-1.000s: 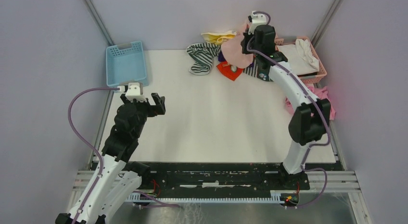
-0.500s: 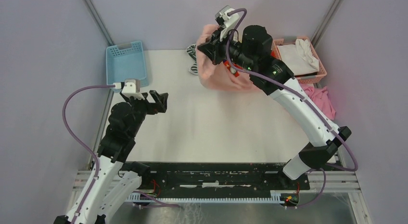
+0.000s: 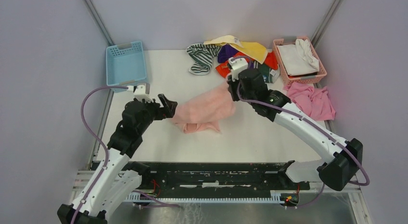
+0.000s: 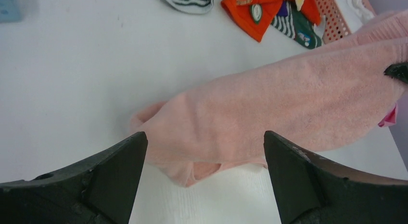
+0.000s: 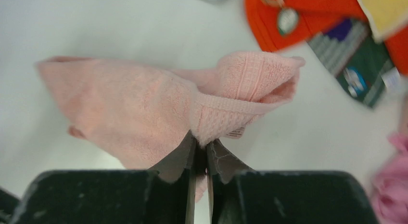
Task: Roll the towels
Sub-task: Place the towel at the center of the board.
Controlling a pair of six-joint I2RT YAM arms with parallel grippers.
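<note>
Grip first: right gripper (image 5: 201, 152) is clamped tight on a bunched hem corner of the pink towel (image 3: 202, 111). The towel trails away from it toward the left gripper (image 4: 204, 137) and partly lies on the table (image 3: 192, 147). Left gripper is wide open, holding nothing, with the towel's far end right under its jaws. The other towels (image 3: 240, 51) sit piled just beyond the right gripper. I'd guess the step is spreading it flat. Left should pinch a single corner, not the fold, then both pull apart gently so it lands without wrinkles.
</note>
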